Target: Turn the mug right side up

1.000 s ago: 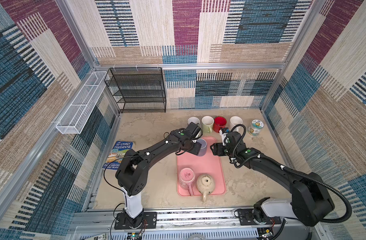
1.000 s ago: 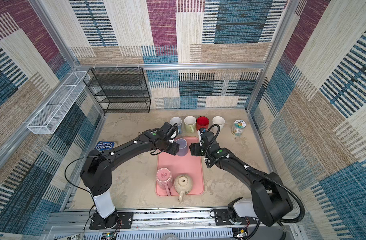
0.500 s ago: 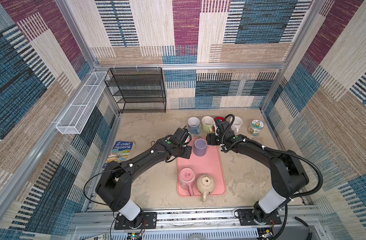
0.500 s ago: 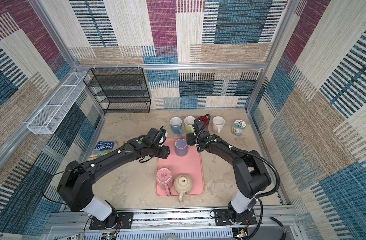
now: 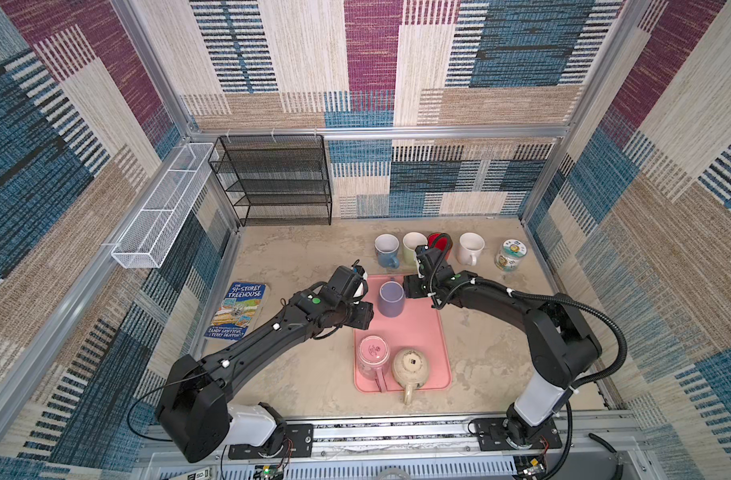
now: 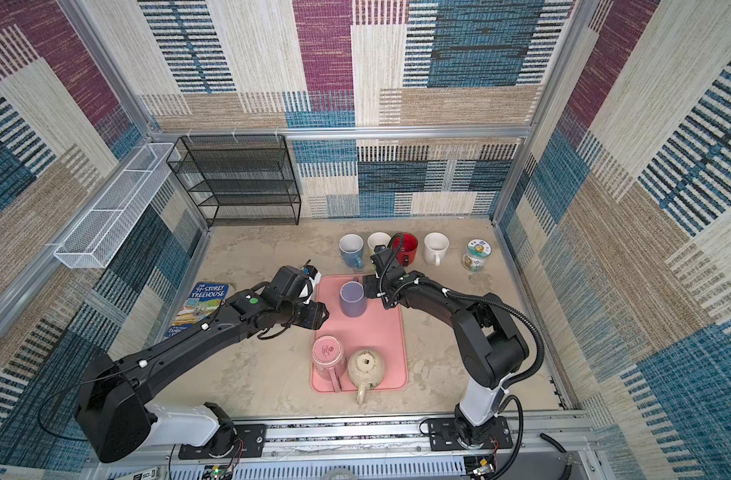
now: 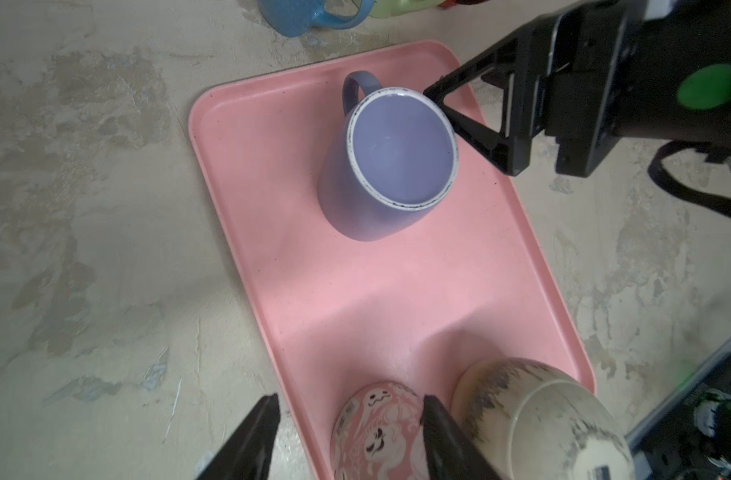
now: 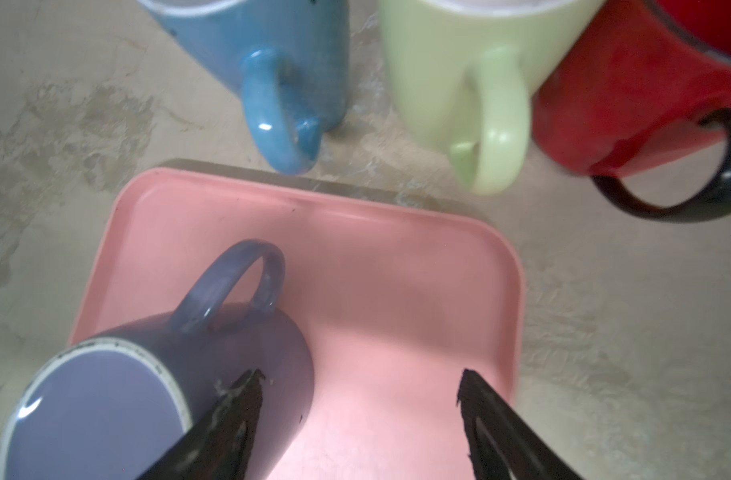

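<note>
The purple mug (image 5: 390,297) stands mouth up at the 12 o'clock end of the pink tray (image 5: 422,332), with its handle toward 12. My right gripper (image 8: 357,399) sits at the mug's 3 o'clock, jaws spread and grasping nothing (one fingertip is at the rim, touching or just beside it, I cannot tell). My left gripper (image 5: 368,316) hangs at the mug's 8 o'clock, jaws released and clear of it. At the tray's 6 o'clock end, a pink mug (image 5: 372,357) and a cream pot (image 5: 411,368) sit bottoms up.
</note>
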Controlling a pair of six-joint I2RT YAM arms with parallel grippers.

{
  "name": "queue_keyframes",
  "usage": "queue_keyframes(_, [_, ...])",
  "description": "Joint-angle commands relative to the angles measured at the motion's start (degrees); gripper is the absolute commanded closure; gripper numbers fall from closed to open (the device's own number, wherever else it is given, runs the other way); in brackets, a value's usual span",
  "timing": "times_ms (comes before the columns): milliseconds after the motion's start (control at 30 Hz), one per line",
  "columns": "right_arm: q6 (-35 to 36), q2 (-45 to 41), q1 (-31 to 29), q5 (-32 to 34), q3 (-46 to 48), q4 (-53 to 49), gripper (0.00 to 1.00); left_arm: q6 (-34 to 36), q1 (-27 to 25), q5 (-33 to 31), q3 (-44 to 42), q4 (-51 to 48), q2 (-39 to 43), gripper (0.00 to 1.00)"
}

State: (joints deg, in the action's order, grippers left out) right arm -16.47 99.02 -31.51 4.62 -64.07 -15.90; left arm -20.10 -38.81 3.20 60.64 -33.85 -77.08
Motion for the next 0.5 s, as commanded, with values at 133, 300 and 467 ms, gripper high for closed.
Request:
queue_keyframes(133, [-1.5, -2.7, -4.2, -2.4, 0.4, -0.4, 0.23, 5.4, 2.3, 0.7, 8.1, -13.3, 1.5, 0.38])
queue_keyframes(300, [-1.5, -3.3, -6.9, -4.2, -0.1, -0.7, 0.23, 4.4, 6.2, 2.9, 10.0, -13.2, -0.6, 0.38])
queue_keyframes(467, [1.3, -3.2, -5.9, -3.2, -4.9, -4.0, 0.21, 3.8, 6.7, 5.4, 10.0, -13.9, -3.0, 0.4])
